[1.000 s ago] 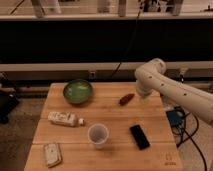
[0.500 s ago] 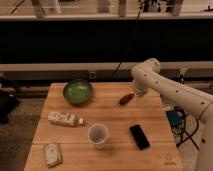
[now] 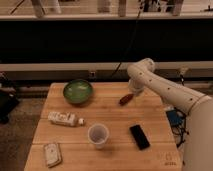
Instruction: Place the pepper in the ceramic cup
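Jaws read as spread wide and empty on the gripper (image 3: 134,91), which hung over the right-hand end of the pepper (image 3: 126,99); I could not tell whether a fingertip was touching it.

Change over the last second: the arm swung a little leftward and its wrist dropped toward the pepper, so the gripper went from beside the pepper to nearly above it. The pepper itself did not shift. It lay flat on the desk (image 3: 110,112), at the back and right of centre, pointing down to the left.

The ceramic cup (image 3: 98,135) stood upright and empty near the front edge, well apart from the pepper and forward-left of it. The green bowl (image 3: 78,92) sat at the back left, a white bottle (image 3: 65,119) lay on its side left of the cup, and the black phone (image 3: 139,136) lay just right of the cup.

My reading: the approach was almost finished and the grasp not yet made, so the task was still at an early stage. Next I would need to lower and close across the pepper's narrow width. One risk I noted was that a thin tapered body could roll or slip out as the jaws closed.
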`<action>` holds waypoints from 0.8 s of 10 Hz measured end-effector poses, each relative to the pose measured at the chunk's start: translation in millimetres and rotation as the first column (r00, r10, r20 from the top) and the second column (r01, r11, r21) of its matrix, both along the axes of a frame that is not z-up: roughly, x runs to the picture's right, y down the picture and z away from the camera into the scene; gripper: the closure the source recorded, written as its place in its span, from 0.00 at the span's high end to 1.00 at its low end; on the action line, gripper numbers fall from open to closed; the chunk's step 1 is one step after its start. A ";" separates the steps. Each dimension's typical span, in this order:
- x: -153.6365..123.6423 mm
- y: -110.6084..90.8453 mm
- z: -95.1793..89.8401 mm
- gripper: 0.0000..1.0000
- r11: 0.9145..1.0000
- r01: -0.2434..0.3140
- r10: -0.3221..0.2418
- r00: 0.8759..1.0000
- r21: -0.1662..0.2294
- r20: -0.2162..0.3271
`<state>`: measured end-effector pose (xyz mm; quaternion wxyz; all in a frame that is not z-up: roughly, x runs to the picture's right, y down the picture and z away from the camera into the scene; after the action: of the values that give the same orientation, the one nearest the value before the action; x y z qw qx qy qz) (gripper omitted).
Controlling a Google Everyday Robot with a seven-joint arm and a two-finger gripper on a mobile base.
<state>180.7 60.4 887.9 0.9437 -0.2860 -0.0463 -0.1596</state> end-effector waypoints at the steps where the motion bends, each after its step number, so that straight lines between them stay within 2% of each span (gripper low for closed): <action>1: -3.8 1.3 8.1 0.80 1.000 0.009 -0.009 1.000 -0.011 0.010; 2: -11.0 1.7 15.5 0.80 1.000 0.016 -0.016 1.000 -0.019 0.024; 5: -10.0 4.8 23.4 0.80 0.998 0.038 -0.036 0.999 -0.057 0.035; 8: -14.0 12.3 35.4 0.80 0.996 0.055 -0.051 0.997 -0.077 0.054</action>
<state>166.7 72.7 923.3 0.9257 -0.3195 -0.0696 -0.1900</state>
